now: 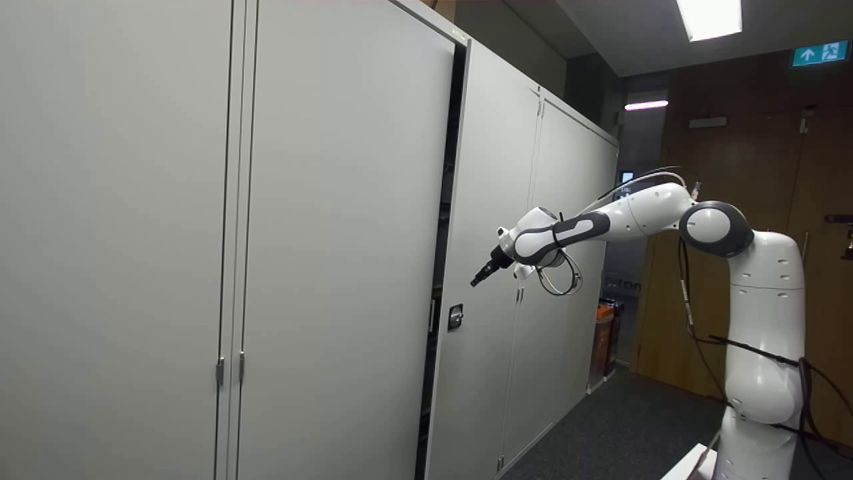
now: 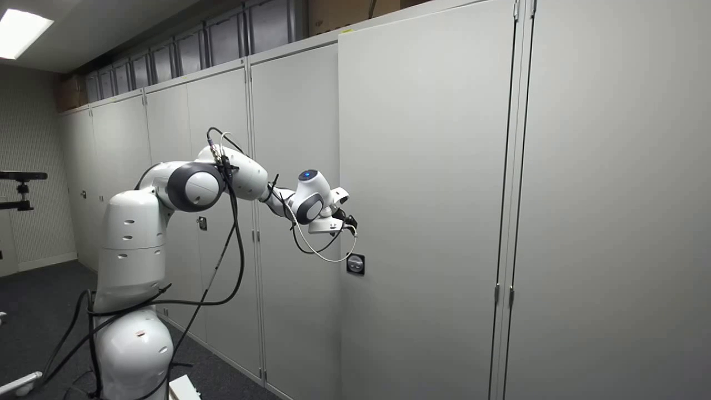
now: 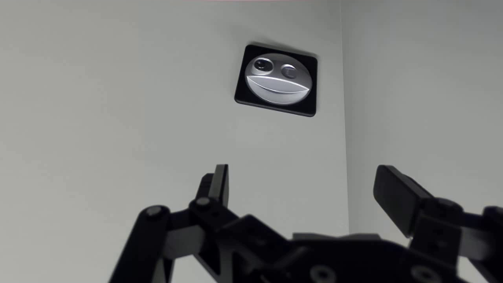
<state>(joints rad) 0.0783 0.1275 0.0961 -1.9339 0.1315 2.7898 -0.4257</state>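
My gripper (image 1: 481,277) is black, open and empty. It hangs tilted downward in front of a light grey cabinet door (image 1: 490,200), a little above its handle. In the wrist view the two fingers of the gripper (image 3: 302,169) are spread wide with only the door behind them. The handle (image 3: 279,80) is a silver disc with a keyhole on a black square plate, near the door's edge. The handle also shows in both exterior views (image 1: 455,317) (image 2: 355,264). The door stands slightly ajar, with a dark gap (image 1: 440,247) along its handle edge. The gripper (image 2: 345,219) is partly hidden by its wrist.
A closed cabinet door (image 1: 346,233) adjoins the ajar one; its surface also shows in the wrist view (image 3: 424,98). More grey cabinets (image 2: 116,183) run along the wall. Cables (image 1: 560,283) hang from the wrist. Bins (image 1: 600,347) stand at the cabinet's far end.
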